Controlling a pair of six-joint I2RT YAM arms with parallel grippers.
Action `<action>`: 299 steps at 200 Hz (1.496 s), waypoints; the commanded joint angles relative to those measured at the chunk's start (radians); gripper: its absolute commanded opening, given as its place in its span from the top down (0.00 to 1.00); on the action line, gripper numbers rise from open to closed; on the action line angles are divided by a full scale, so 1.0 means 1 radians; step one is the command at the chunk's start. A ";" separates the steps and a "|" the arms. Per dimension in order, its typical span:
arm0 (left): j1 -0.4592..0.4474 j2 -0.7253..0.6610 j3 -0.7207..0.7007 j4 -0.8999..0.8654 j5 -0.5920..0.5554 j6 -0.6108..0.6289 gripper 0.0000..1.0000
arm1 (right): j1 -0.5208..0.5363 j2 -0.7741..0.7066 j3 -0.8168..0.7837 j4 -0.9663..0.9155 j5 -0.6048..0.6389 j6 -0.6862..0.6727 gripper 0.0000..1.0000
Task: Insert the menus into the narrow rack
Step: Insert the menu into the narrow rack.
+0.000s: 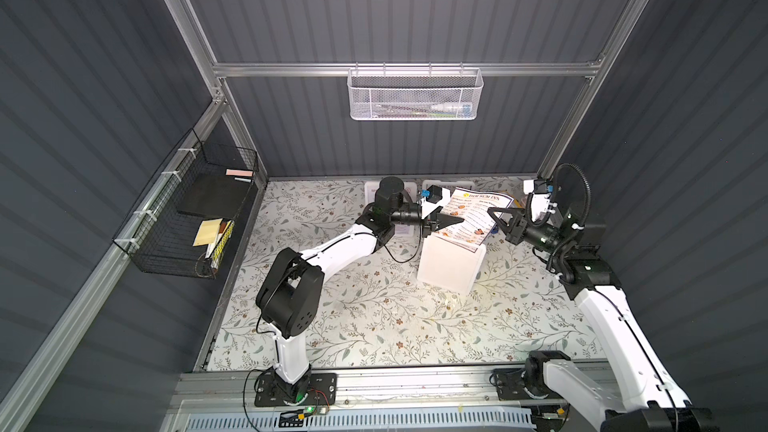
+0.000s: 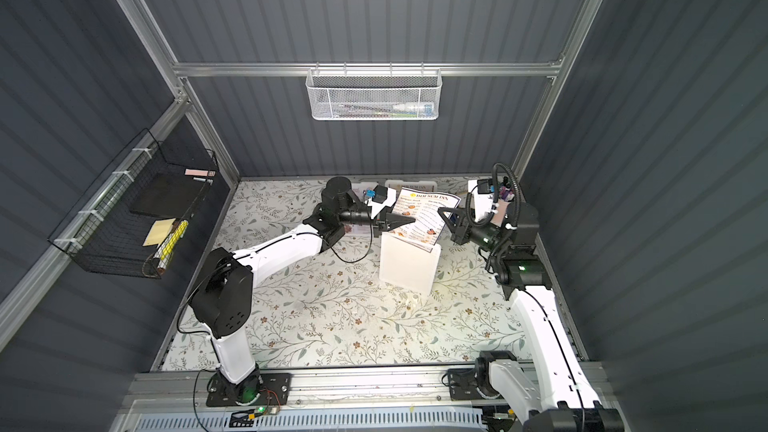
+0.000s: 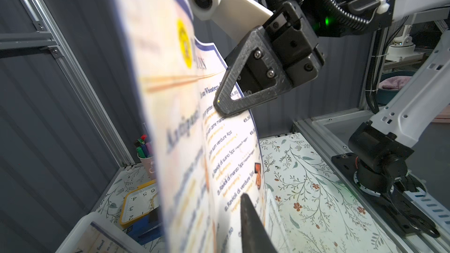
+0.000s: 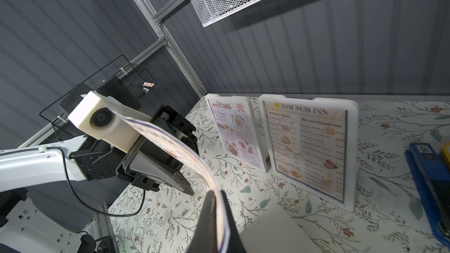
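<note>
Above the blank white flat plastic holder (image 1: 451, 265), far centre of the floral-print tabletop (image 1: 374, 317): black parallel left gripper (image 1: 459, 221) and black parallel right gripper (image 1: 492, 213) face each other tip to tip across one sheet.
Pose, left arm (image 1: 332, 249): white-and-black; base on the near rail, elbow raised, forearm stretched toward the far centre, wrist level and pointing right.
Grip, left gripper: at the sheet's left edge. In the left wrist view one finger (image 3: 253, 229) lies in front of the paper and its partner is hidden behind. Pinching or merely straddling: cannot tell.
Pose, right arm (image 1: 611, 317): white-and-black; long reach up the right side, wrist folded back to point left.
Grip, right gripper: clenched on the sheet's right edge. In the right wrist view the paper is sandwiched between both fingers (image 4: 209, 217).
Held menu (image 1: 473, 218): white, dark-bordered printed sheet titled "DIM SUM INN". It bows between the grippers, title end toward the back wall, lower edge at the blank holder's top rim. Entered or not: cannot tell.
Menus, count: three. One is held. A second "DIM SUM INN" sheet (image 4: 306, 147) and a pale lavender sheet with a red title (image 4: 232, 130) each front a white holder at the back wall (image 4: 352, 154) (image 4: 258, 139).
Holders, count: three; two filled, one blank.
Arms, count: two, with one gripper each.
Wall baskets, count: two; white mesh basket (image 1: 415, 95) on the back wall, black wire basket (image 1: 187, 222) on the left wall.
</note>
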 commanded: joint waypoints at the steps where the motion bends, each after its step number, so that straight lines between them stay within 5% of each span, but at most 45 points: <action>1: -0.007 -0.034 -0.049 0.019 -0.003 -0.005 0.77 | -0.003 0.005 0.016 0.022 -0.028 0.002 0.96; 22: -0.007 -0.040 -0.058 0.015 -0.003 0.002 0.77 | -0.004 0.007 -0.010 0.081 -0.045 0.040 0.76; 43: -0.007 -0.041 -0.063 0.019 0.000 0.002 0.77 | -0.004 0.016 -0.027 0.141 -0.073 0.081 0.73; 96: -0.007 -0.045 -0.065 0.017 -0.001 0.002 0.77 | -0.003 0.047 -0.033 0.190 -0.116 0.120 0.97; 183: -0.007 -0.062 -0.037 -0.026 -0.022 0.017 0.71 | -0.002 0.011 -0.177 0.294 -0.107 0.135 1.00; 228: -0.007 -0.073 -0.033 -0.028 -0.029 0.018 0.78 | -0.002 0.001 -0.201 0.299 -0.114 0.134 1.00; 275: -0.007 -0.084 -0.051 -0.036 -0.032 0.036 0.95 | -0.001 -0.001 -0.195 0.304 -0.099 0.152 0.74; 299: -0.007 -0.091 -0.075 -0.041 -0.029 0.055 0.97 | -0.002 -0.009 -0.170 0.287 -0.092 0.151 0.72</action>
